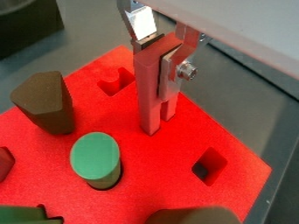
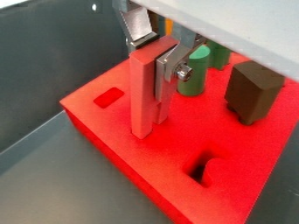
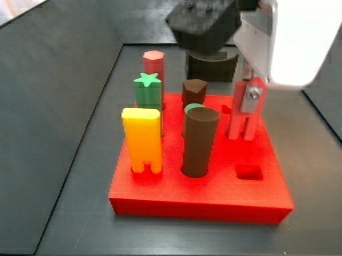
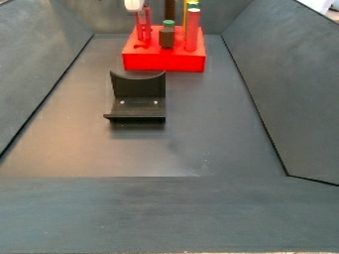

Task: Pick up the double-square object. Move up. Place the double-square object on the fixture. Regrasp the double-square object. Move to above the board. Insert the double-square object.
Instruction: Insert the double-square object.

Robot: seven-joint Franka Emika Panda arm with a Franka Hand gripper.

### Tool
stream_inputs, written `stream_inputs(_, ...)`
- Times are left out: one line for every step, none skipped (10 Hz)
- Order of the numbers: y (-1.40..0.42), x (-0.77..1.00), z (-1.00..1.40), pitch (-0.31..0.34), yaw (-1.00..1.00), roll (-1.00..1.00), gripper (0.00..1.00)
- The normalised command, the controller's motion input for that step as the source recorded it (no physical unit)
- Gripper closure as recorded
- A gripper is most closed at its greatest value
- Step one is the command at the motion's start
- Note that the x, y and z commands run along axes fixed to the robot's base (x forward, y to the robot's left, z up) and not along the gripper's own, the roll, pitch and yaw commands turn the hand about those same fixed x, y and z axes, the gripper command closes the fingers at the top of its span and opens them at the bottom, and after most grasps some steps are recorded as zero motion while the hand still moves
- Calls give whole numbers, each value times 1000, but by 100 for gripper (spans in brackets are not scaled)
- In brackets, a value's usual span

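Note:
My gripper (image 1: 160,57) is shut on the double-square object (image 1: 156,92), a slim red peg held upright with its two legs pointing down. The silver fingers clamp its upper part in both wrist views, and the gripper (image 2: 158,54) and object (image 2: 149,96) show there too. The leg ends meet the top of the red board (image 1: 128,131); any holes under them are hidden. In a side view the gripper (image 3: 249,95) holds the object (image 3: 243,120) at the board's (image 3: 201,195) right side. The dark fixture (image 4: 137,94) stands on the floor in front of the board (image 4: 166,62).
On the board stand a yellow block (image 3: 140,140), a dark brown cylinder (image 3: 201,140), a green star peg (image 3: 147,90) and a pink-red hexagonal peg (image 3: 154,60). An open square hole (image 3: 247,172) lies near the object. Dark sloping walls enclose the floor (image 4: 172,149).

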Motion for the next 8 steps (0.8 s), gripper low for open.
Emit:
stream_inputs(-214,329,100,-267,0,500,100)
stream_inputs(-206,257,89,-237,0,500,100)
stream_inputs(-249,94,0,-197,0,500,100)
stream_inputs(-169,0,-14,-124,117,500,100)
stream_inputs(-34,0,-203,-44,243,500,100)
stream_inputs(-20,0,-429,0,217,450,100)
stream_inputs(0,0,0,11,0,0,100)
stream_inputs(0,0,0,0,0,0,100)
